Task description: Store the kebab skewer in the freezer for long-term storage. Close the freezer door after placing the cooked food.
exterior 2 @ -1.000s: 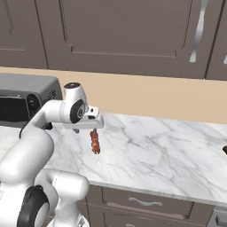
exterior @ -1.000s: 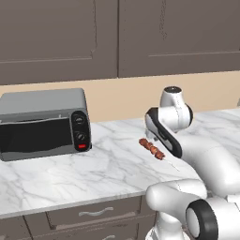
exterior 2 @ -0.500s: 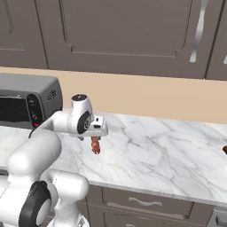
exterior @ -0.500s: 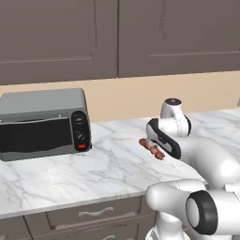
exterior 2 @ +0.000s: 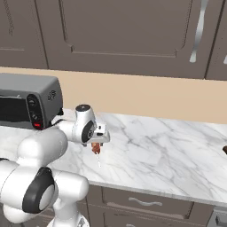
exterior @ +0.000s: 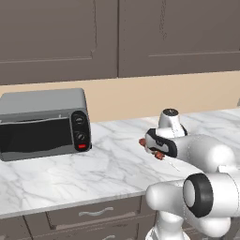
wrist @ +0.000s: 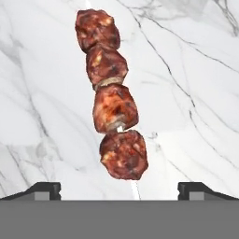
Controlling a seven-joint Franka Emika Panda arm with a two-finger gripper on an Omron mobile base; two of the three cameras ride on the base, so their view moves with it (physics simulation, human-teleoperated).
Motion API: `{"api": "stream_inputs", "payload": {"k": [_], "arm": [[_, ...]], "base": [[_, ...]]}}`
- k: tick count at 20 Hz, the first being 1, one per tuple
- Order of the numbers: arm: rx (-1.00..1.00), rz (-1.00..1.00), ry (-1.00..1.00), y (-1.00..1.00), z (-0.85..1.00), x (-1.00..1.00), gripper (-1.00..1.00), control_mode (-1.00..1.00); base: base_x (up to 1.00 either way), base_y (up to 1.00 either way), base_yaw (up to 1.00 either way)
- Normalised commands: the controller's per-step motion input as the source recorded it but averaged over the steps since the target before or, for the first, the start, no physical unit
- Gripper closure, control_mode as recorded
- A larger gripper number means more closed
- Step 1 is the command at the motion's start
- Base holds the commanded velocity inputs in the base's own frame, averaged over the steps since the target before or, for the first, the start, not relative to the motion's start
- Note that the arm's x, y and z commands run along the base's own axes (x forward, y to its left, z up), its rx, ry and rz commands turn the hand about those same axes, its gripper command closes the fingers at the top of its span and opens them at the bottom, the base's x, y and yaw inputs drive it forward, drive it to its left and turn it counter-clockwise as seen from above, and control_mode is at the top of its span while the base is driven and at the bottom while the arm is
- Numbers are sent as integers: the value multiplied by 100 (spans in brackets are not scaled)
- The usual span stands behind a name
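Observation:
The kebab skewer point(wrist: 112, 93) lies flat on the marble counter point(exterior: 93, 173), several reddish-brown meat chunks in a row on a thin pale stick. My gripper point(wrist: 120, 190) hangs low right over it, open, its two dark fingertips point(wrist: 44, 189) wide apart on either side of the last chunk, nothing held. From the left base view the gripper point(exterior: 157, 145) covers only the middle of the skewer point(exterior: 161, 155). In the right base view the meat point(exterior 2: 95, 148) peeks out under the gripper point(exterior 2: 98, 141). The freezer and the freezer door are out of view.
A grey toaster oven point(exterior: 42, 122) stands on the counter to the left, also in the right base view point(exterior 2: 26, 99). Dark wall cabinets point(exterior: 117, 37) hang above. Drawers point(exterior: 96, 213) sit under the counter edge. A small dark object point(exterior 2: 225, 150) shows at the far right.
The hand has come down from above the counter to just over the skewer, jaws still wide. The skewer and the toaster oven have not moved.

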Motion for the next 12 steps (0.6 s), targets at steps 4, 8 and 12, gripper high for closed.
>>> {"api": "stream_inputs", "payload": {"k": [4,8,12], "arm": [[2,0,3,-14,-22,28,-100,-100],[0,0,0,-3,-32,18,-100,-100],[0,0,0,0,-32,1,-100,-100]], "base": [[0,0,0],[0,0,0],[0,0,0]]}}
